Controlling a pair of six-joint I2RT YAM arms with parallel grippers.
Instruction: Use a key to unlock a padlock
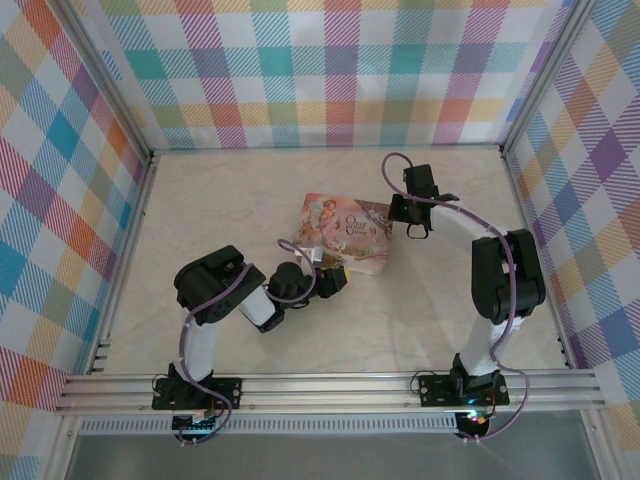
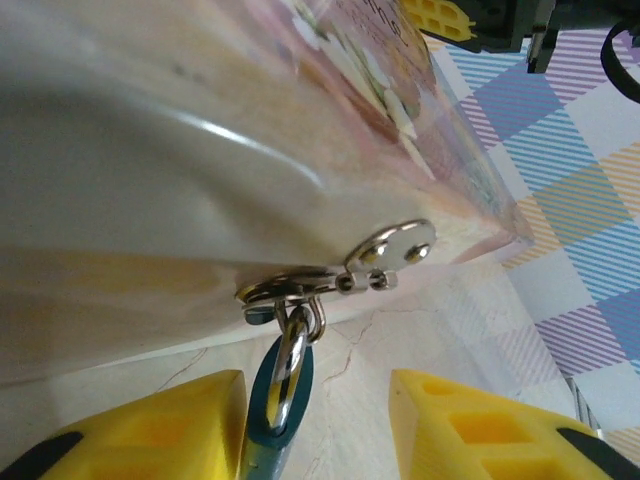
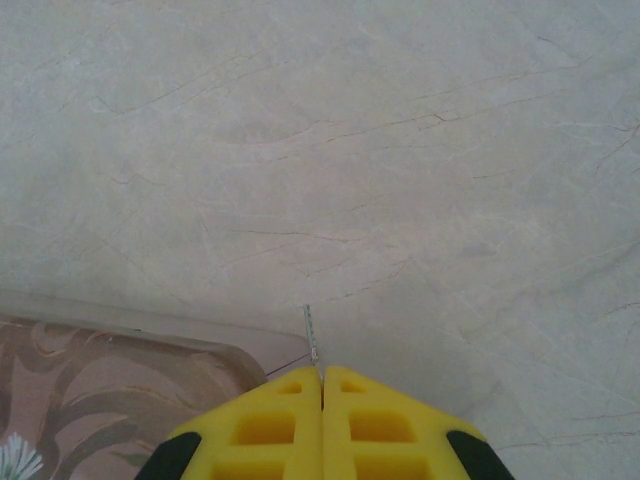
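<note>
Right pincer [image 3: 321, 374] clamped on key [image 3: 310, 332], left pincer [image 2: 315, 380] partly open around padlock [image 2: 262, 397]

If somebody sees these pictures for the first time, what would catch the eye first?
The bright plaid walls around the pale table strike first, then the pink illustrated book lying near the table's middle. In the left wrist view a small teal padlock hangs from the book's metal clasp, between the open yellow left fingers. The right fingers are shut on a thin metal piece.

Left claw [image 2: 318, 392] apart, right claw [image 3: 322, 378] closed
</note>
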